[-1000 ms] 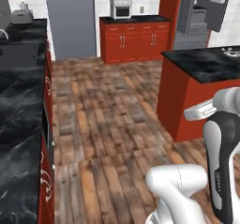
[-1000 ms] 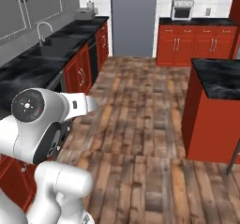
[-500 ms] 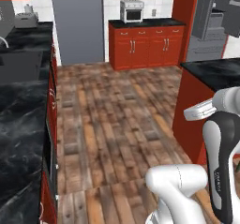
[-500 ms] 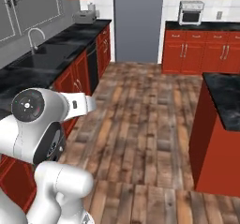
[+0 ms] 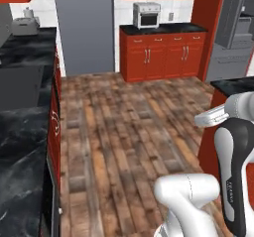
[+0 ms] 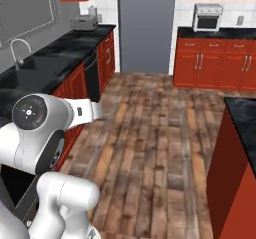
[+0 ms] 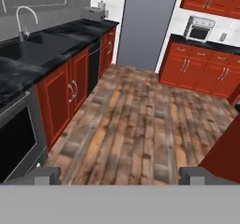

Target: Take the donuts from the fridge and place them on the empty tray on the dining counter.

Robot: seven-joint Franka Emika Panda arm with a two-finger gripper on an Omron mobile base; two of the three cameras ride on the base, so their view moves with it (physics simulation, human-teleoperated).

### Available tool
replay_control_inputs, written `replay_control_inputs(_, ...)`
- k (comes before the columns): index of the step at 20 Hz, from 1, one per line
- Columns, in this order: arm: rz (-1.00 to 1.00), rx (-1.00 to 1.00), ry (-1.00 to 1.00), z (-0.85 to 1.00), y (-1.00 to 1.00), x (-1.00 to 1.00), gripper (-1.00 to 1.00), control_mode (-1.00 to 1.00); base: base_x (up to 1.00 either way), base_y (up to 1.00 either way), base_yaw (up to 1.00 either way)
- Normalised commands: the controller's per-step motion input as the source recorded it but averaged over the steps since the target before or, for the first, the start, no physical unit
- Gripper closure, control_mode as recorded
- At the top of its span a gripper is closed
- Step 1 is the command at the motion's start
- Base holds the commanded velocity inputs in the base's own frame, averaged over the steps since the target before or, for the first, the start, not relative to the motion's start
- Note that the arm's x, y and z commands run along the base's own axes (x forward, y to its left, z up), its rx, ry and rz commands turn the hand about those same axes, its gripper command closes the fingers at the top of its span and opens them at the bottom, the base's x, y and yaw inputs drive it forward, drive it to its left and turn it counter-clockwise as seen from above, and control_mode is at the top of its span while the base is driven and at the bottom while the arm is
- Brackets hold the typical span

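left base view: a grey panel (image 5: 84, 28) is being shown at the far wall, w/ a toaster oven (image 5: 147, 14) on red cabinets (image 5: 161, 55) beside it; a dining counter (image 5: 237, 85) corner is being seen at right.
right base view: a sink faucet (image 6: 17, 48) is being shown on the left counter (image 6: 55, 58).
hand view: gripper (image 7: 119, 175) fingertips (image 7: 44, 175) are being held wide apart, nothing between; donuts' spot can't be told.

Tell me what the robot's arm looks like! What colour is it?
The arm is mostly shiny white, made of fat rounded tubes, with dark grey-black parts at the joints. One dark section carries small white lettering, too small to read. From the other side, a joint ends in a round dark cap with a tiny red dot. The fingers are small, grey and blocky.
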Motion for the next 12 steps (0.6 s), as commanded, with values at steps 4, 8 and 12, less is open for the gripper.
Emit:
replay_control_inputs(4,0.0,0.0,0.0,0.0,0.0,0.0,-1.0,1.0,1.0,-0.27,0.03)
replay_control_inputs(8,0.0,0.0,0.0,0.0,0.0,0.0,-1.0,1.0,1.0,-0.4,0.05)
replay_control_inputs(12,0.0,0.0,0.0,0.0,0.0,0.0,-1.0,1.0,1.0,-0.65,0.0)
